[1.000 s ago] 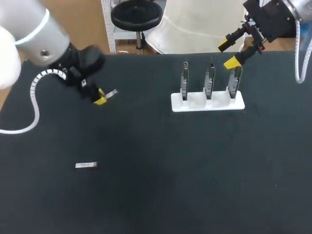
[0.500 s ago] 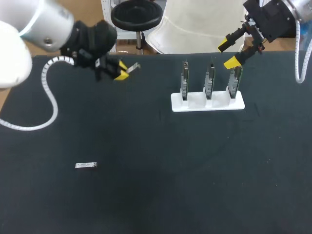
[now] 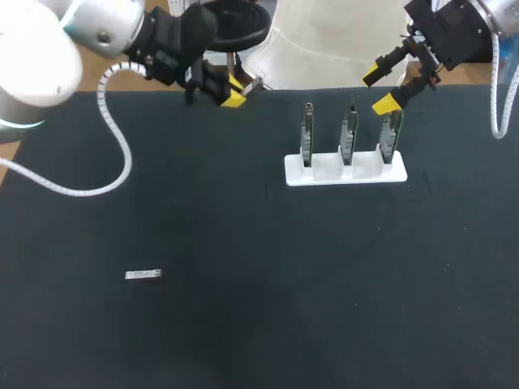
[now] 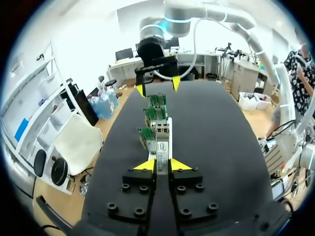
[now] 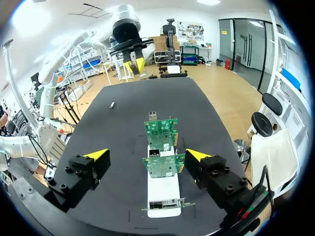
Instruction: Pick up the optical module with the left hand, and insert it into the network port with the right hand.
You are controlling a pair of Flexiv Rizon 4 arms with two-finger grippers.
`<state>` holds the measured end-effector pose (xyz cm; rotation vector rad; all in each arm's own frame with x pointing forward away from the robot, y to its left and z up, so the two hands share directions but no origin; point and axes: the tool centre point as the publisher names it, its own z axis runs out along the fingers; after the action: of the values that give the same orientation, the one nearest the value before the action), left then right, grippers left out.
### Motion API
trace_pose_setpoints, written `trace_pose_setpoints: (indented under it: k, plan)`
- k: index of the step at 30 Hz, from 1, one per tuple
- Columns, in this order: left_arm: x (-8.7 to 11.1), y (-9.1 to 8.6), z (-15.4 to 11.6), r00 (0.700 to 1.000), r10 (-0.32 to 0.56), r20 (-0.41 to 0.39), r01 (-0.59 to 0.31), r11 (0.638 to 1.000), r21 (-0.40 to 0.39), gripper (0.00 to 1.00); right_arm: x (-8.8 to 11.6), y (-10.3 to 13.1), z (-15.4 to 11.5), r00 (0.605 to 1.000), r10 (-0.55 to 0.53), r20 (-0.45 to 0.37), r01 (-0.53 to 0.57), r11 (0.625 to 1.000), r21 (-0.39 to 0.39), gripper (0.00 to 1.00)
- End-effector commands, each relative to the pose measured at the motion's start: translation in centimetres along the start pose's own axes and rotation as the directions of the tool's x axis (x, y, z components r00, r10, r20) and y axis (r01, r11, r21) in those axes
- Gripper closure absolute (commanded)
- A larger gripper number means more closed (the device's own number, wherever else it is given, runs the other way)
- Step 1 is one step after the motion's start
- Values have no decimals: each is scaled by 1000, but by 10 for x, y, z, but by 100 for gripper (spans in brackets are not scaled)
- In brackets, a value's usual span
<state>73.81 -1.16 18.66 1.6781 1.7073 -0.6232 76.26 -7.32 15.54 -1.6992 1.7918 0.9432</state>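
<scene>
A silver optical module (image 3: 250,83) (image 4: 162,149) is pinched between the yellow tips of my left gripper (image 3: 236,91) (image 4: 161,164), which is shut on it above the table's back edge, left of the rack. A white rack (image 3: 345,173) (image 5: 162,192) holds three upright green network cards (image 3: 348,134) (image 4: 156,114) (image 5: 161,132). My right gripper (image 3: 380,89) (image 5: 146,155) hangs open above the rack's right end, its fingers wide apart with nothing touching them. In the right wrist view my left gripper (image 5: 134,64) shows far beyond the cards.
A second silver module (image 3: 143,275) (image 5: 112,104) lies flat on the black table (image 3: 259,308) at the front left. My left arm's white cable (image 3: 105,146) loops over the back left.
My left gripper has carried the module up and to the right, from the table's left part toward the back edge near the rack. The right arm has not moved.
</scene>
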Motion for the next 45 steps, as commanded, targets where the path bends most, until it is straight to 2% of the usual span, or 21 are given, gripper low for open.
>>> trace_pose_setpoints:
  k: [1, 7, 11, 29, 33, 37, 45]
  plan:
    - [-6, 13, 10, 999, 10, 53, -14, 997, 70, 100, 0, 2, 0, 1000, -1, 0, 1, 1000, 4, 0]
    - [-23, 11, 19, 995, 52, 87, -59, 995, 76, 100, 0, 2, 0, 1000, -1, 0, 1, 1000, 4, 0]
    - [-23, 9, 22, 996, 66, 64, -70, 996, 62, 100, 0, 2, 0, 1000, -1, 0, 1, 1000, 4, 0]
    - [-23, 9, 22, 996, 66, 64, -70, 996, 62, 100, 0, 2, 0, 1000, -1, 0, 1, 1000, 4, 0]
    - [-36, 10, 19, 989, 90, 116, -92, 996, 7, 100, 0, 2, 0, 1000, -1, 0, 1, 1000, 4, 0]
    - [-53, 13, 25, 977, 129, 169, -132, 991, 5, 100, 0, 2, 0, 1000, -1, 0, 1, 1000, 4, 0]
    - [-74, 20, 35, 959, 130, 251, -128, 992, -21, 100, 0, 2, 0, 1000, -1, 0, 1, 1000, 4, 0]
